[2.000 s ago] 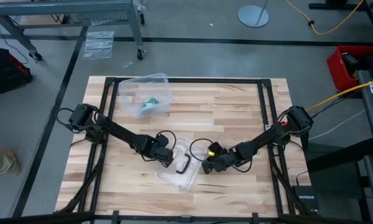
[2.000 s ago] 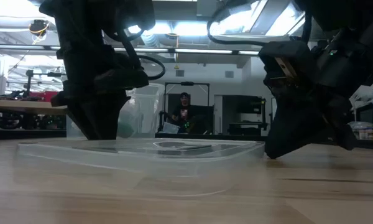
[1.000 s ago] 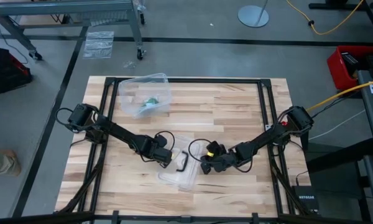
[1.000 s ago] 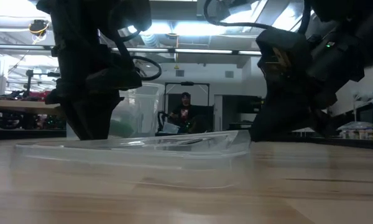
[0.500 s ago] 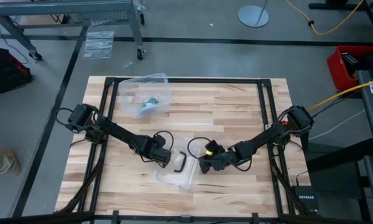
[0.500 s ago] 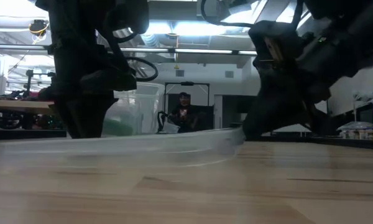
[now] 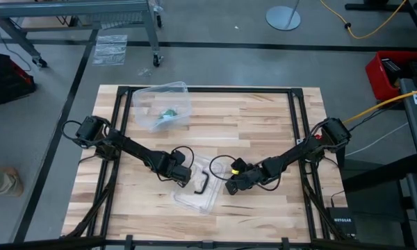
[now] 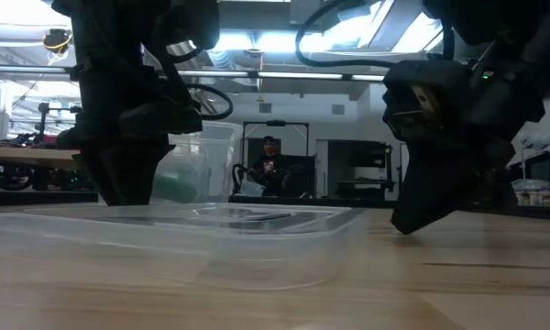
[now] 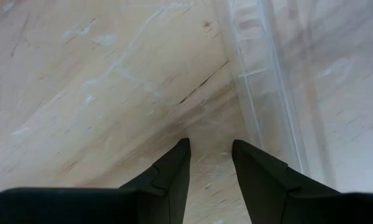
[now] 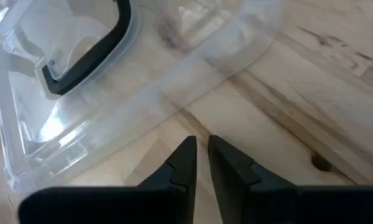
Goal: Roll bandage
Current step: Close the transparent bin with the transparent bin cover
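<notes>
Farthest left, the left gripper (image 7: 189, 175) sits low over the wooden table (image 7: 264, 125), its fingers (image 9: 174, 171) parted with nothing between them, just beside the edge of the clear plastic lid (image 7: 198, 194) with its black handle (image 7: 203, 182). Behind it, near the table's far edge, the bandage (image 7: 168, 113) lies inside a clear plastic container (image 7: 161, 105). Right of the lid, the right gripper (image 7: 230, 187) hovers nearly closed, grasping nothing.

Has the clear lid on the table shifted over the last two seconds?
Yes. In the high view the clear lid has slid slightly toward the table's left side, measured against the wooden table's planks, between the left gripper and right gripper.
</notes>
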Robot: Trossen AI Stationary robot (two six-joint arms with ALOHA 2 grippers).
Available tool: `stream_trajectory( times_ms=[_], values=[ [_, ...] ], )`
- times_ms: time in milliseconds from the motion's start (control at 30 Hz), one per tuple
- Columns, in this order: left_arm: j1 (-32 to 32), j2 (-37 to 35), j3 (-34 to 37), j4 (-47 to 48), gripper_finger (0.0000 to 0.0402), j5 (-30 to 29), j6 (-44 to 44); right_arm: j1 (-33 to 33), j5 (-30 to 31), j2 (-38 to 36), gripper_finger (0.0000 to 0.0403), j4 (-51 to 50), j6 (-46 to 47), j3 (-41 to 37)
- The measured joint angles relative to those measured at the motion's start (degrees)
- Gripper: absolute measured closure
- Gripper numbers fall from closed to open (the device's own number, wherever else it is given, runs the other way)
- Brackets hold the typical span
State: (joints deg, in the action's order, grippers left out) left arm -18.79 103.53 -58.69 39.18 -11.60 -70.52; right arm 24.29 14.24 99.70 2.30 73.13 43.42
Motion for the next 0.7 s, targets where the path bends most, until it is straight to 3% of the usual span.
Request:
stream_trajectory(
  times_ms=[700],
  values=[
    [-1.7, 0.0, 0.2, -4.5, 0.0281, -0.7, 0.2, 0.1, 2.7, 4.5, 0.0355, 0.7, 7.5, 1.8]
  ],
)
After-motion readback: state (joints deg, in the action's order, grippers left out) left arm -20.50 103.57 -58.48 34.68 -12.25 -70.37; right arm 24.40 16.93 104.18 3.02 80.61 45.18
